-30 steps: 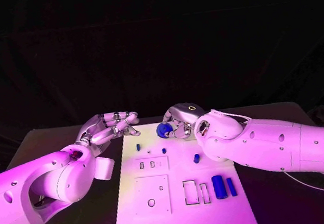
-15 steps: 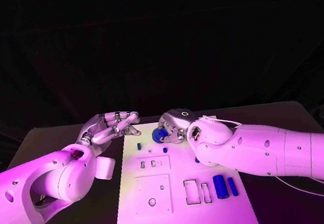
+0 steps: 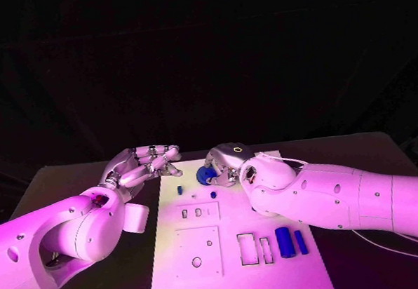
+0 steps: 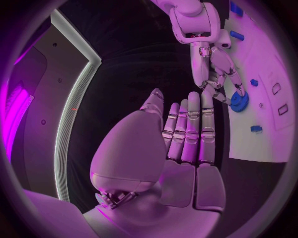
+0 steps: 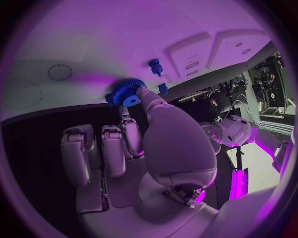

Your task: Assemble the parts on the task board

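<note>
The white task board [image 3: 237, 254] lies in the middle of the black table. At its far end my right hand [image 3: 227, 162] pinches a blue gear [image 3: 207, 175] between thumb and a finger. The right wrist view shows the gear [image 5: 127, 92] close against the board [image 5: 124, 34], near a small blue peg [image 5: 154, 65]. My left hand [image 3: 146, 164] hovers at the board's far left corner and holds nothing. Seen from the left wrist, its fingers [image 4: 186, 129] lie side by side, with the gear [image 4: 239, 100] beyond them. Two blue cylinders [image 3: 283, 241] lie near the board's right edge.
The small blue peg [image 3: 179, 189] and another blue piece [image 3: 212, 194] stand on the board's far half. Rectangular slots [image 3: 247, 247] and a square recessed plate [image 3: 197, 251] take up the near half. My right forearm [image 3: 348, 199] lies across the board's right side.
My right hand has carried the gear slightly left and down toward the board, and its arm now covers a blue piece at mid-board. The left hand has stayed put.
</note>
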Controlling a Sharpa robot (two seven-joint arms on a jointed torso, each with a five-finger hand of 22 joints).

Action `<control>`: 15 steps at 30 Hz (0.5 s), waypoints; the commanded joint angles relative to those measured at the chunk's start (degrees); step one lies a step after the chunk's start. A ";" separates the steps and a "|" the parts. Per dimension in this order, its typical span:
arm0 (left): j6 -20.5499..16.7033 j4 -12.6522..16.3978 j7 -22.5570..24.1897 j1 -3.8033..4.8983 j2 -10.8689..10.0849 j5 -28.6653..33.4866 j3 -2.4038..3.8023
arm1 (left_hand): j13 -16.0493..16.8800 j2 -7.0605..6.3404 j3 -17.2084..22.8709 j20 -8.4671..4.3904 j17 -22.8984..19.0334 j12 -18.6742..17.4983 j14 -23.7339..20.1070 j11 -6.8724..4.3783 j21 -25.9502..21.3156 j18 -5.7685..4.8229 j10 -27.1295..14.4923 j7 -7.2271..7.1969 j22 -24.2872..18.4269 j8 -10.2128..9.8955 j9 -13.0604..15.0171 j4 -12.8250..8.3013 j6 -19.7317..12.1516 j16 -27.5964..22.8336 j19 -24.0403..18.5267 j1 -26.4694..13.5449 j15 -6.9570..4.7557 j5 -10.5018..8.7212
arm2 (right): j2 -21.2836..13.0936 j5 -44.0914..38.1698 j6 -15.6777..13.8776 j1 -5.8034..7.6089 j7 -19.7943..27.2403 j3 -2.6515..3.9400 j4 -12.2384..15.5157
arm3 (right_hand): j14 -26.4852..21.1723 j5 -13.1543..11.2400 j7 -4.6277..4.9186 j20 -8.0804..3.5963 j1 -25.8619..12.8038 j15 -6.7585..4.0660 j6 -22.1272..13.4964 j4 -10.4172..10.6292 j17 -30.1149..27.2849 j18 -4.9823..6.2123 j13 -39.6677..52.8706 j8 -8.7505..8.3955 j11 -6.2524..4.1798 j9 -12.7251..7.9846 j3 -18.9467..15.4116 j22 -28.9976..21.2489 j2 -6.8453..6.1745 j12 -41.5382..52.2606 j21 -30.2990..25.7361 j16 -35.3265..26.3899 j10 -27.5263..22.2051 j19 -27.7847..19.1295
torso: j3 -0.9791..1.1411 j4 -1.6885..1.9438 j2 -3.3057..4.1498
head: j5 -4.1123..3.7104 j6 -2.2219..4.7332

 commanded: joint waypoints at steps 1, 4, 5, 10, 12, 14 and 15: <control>0.98 0.08 0.05 0.06 0.04 0.12 0.04 | 0.07 0.39 0.29 0.19 -0.08 -0.19 -0.37 -0.02 0.39 0.01 -0.50 0.07 0.07 0.02 0.08 -0.09 -0.38 0.02 -0.39 0.03 0.03 -0.18 | 0.08 -0.87 1.18 -0.18 0.10 -0.07 -0.39 | 5.31 -1.51 0.50 0.34 -0.47 0.74 -2.11 0.04 12.64 -0.38 2.21 -1.57 0.46 -0.88 0.32 15.09 -0.41 -0.54 0.31 0.07 -0.71 6.20 | -0.01 -0.10 0.00 | -0.03 -0.32; 0.94 0.08 -0.04 0.06 0.00 0.12 0.04 | 0.10 0.38 0.21 0.29 -0.18 -0.19 -0.73 0.08 0.39 -0.01 -0.66 0.18 0.09 -0.01 0.11 -0.02 -0.52 -0.11 -0.73 -0.04 0.15 -0.21 | 0.17 -0.47 1.88 -0.21 0.81 -0.07 -0.43 | 5.29 -2.77 1.11 0.89 -1.20 1.30 -3.72 0.40 12.61 -0.38 1.37 -3.06 1.08 -1.57 -0.18 15.09 -1.04 -1.40 0.31 0.06 -1.57 6.20 | -0.02 -0.13 -0.02 | 0.02 -0.44; 0.93 0.08 -0.06 0.06 -0.01 0.12 0.04 | 0.11 0.38 0.20 0.32 -0.21 -0.18 -0.85 0.10 0.38 -0.02 -0.69 0.19 0.09 -0.01 0.12 -0.01 -0.54 -0.15 -0.82 -0.04 0.18 -0.21 | 0.17 -0.40 2.07 -0.22 0.95 -0.07 -0.39 | 5.29 -2.92 1.20 0.98 -1.43 1.39 -3.93 0.56 12.62 -0.38 1.28 -3.28 1.17 -1.68 -0.39 15.09 -1.17 -1.49 0.31 0.06 -1.67 6.20 | -0.01 -0.15 0.00 | 0.09 -0.53; 0.90 0.04 -0.13 0.06 -0.01 0.12 0.04 | 0.12 0.39 0.19 0.36 -0.25 -0.17 -0.97 0.12 0.38 -0.03 -0.72 0.21 0.09 -0.01 0.13 0.00 -0.55 -0.19 -0.93 -0.04 0.21 -0.21 | -0.01 0.07 2.48 -0.23 1.41 -0.07 -0.16 | 5.30 -2.95 1.28 1.26 -2.34 1.60 -3.63 1.33 12.65 -0.38 1.31 -3.49 1.32 -1.85 -1.23 15.09 -1.34 -1.42 0.31 0.07 -1.70 6.20 | 0.00 -0.08 -0.01 | -0.20 -0.48; 0.88 0.03 -0.16 0.06 -0.01 0.12 0.04 | 0.12 0.39 0.19 0.36 -0.25 -0.17 -0.97 0.12 0.38 -0.03 -0.72 0.21 0.09 -0.01 0.13 0.00 -0.55 -0.19 -0.93 -0.04 0.21 -0.21 | -0.20 0.33 2.53 -0.23 1.54 -0.07 -0.01 | 5.31 -2.85 1.25 1.31 -2.54 1.60 -3.37 1.55 12.71 -0.38 1.44 -3.44 1.31 -1.86 -1.41 15.09 -1.29 -1.27 0.31 0.10 -1.59 6.20 | 0.00 -0.05 -0.04 | -0.13 -0.48; 0.87 0.00 -0.19 0.06 -0.02 0.12 0.04 | 0.12 0.39 0.19 0.36 -0.25 -0.17 -0.97 0.12 0.38 -0.03 -0.72 0.21 0.09 -0.01 0.13 0.00 -0.55 -0.19 -0.93 -0.04 0.21 -0.21 | -0.41 0.70 2.68 -0.23 1.66 -0.07 0.14 | 5.33 -2.48 1.19 1.35 -2.99 1.59 -2.96 2.00 12.78 -0.38 1.63 -3.37 1.28 -1.88 -1.72 15.09 -1.16 -1.03 0.31 0.13 -1.41 6.20 | 0.01 -0.07 -0.02 | -0.03 -0.54; 0.87 -0.01 -0.19 0.06 -0.02 0.12 0.04 | 0.12 0.39 0.19 0.36 -0.25 -0.17 -0.99 0.12 0.37 -0.03 -0.72 0.21 0.09 -0.01 0.13 0.00 -0.55 -0.20 -0.94 -0.03 0.22 -0.21 | -0.48 0.83 2.74 -0.23 1.68 -0.07 0.17 | 5.33 -2.33 1.16 1.36 -3.19 1.58 -2.80 2.19 12.80 -0.38 1.73 -3.34 1.26 -1.89 -1.85 15.09 -1.12 -0.93 0.31 0.14 -1.33 6.20 | 0.02 -0.06 -0.02 | -0.02 -0.57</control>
